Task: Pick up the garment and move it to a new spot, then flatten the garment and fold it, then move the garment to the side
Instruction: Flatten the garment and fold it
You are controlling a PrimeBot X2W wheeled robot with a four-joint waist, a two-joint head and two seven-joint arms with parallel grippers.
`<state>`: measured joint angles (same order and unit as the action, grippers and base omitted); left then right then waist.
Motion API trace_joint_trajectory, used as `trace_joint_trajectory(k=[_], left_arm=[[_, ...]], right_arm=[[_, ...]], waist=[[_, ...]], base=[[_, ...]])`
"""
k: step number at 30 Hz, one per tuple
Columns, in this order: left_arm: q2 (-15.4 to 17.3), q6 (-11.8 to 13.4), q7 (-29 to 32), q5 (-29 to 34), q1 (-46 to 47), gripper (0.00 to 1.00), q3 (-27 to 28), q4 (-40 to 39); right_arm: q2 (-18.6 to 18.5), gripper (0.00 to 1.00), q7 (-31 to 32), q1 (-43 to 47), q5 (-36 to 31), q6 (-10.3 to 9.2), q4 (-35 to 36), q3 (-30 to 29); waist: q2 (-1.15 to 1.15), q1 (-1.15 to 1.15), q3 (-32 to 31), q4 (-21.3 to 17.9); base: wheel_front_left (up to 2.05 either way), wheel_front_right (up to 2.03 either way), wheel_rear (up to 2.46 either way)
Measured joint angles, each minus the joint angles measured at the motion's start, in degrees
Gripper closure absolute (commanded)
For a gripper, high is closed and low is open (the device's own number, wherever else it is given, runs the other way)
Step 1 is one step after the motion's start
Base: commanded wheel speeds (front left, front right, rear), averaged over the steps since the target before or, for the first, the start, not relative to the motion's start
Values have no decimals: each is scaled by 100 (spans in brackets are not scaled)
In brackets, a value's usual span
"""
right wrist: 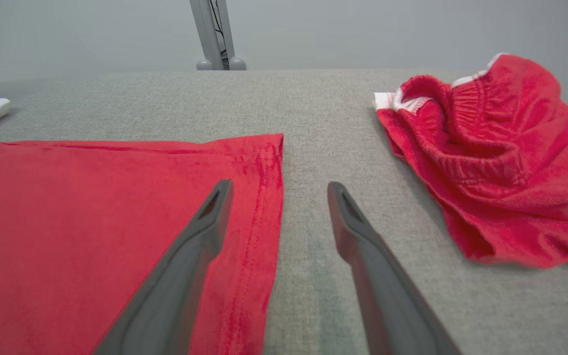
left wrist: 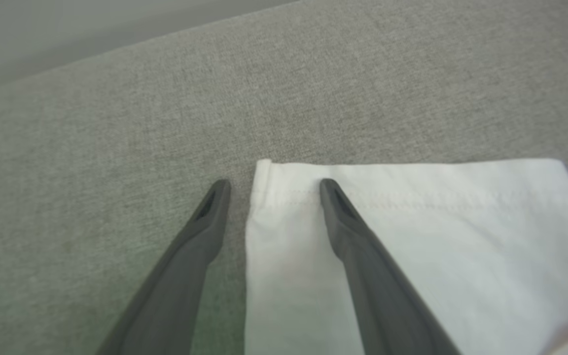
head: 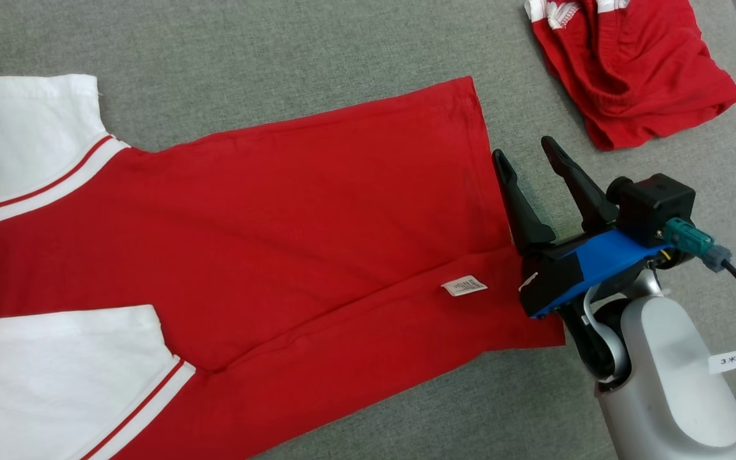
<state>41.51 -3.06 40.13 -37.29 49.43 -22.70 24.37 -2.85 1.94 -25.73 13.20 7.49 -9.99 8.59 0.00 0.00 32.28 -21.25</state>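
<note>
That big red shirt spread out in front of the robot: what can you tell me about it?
The red shirt lies spread flat on the grey cloth-covered table. It looks like a soft knit, with white sleeves joined by red-and-white stripes. A small white label shows near the hem, which points to the robot's right. The open right gripper straddles that hem, and the open left gripper straddles one sleeve's cuff. Whether either touches the cloth is unclear.

Garment: you see a red shirt (head: 317, 211) with white sleeves (head: 29, 134).
Pose: spread flat, hem to the robot's right, sleeves to the left.
Crease: perhaps one long fold line crosses the body.
Tag: small white label (head: 464, 285) near the hem.
</note>
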Motion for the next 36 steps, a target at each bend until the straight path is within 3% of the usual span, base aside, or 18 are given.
trace_joint_trajectory(k=[1,2,3,9,17,26,27,28,32,33,36], left_arm=[[7,-13,51,-10,10,70,-16,-15],[8,-43,96,-32,14,90,-30,-44],[5,-56,125,-41,21,100,-59,-79],[-67,-197,60,11,54,100,-257,-302],[-347,-300,-705,156,240,100,-402,-675],[-555,-364,-1310,157,208,100,-615,-1123],[-575,-370,-1356,155,182,100,-634,-1155],[-587,-381,-1402,154,151,100,-654,-1183],[-645,-389,-1592,111,83,100,-701,-1241],[-660,-389,-1627,101,71,100,-708,-1249],[-691,-399,-1766,101,-2,100,-756,-1268]], right_arm=[[0,0,0,-18,7,0,-10,9],[0,0,0,-53,7,0,-19,24],[1,0,3,-101,0,0,-24,45],[1,0,327,-503,-309,0,-197,-8],[-96,0,1243,-1358,-906,0,-933,-522],[-382,0,2480,-1841,-697,0,-1828,-788],[-427,3,2572,-1854,-675,0,-1870,-788],[-461,51,2641,-1861,-620,0,-1897,-789],[-510,81,2714,-1864,-437,0,-1934,-864],[-530,100,2664,-1864,-436,0,-1934,-890],[-573,100,2416,-1865,-470,0,-1954,-1024]], waist=[[0,0,5,1],[0,0,6,8],[0,0,5,20],[0,0,-56,202],[0,0,-233,680],[0,0,-319,1267],[0,0,-324,1318],[0,0,-329,1363],[0,0,-376,1479],[0,0,-397,1497],[0,0,-488,1552]], base=[[0,0,0],[0,0,0],[0,0,0],[0,0,0],[0,0,0],[0,0,0],[0,0,0],[0,0,0],[0,0,0],[0,0,0],[0,0,0]])
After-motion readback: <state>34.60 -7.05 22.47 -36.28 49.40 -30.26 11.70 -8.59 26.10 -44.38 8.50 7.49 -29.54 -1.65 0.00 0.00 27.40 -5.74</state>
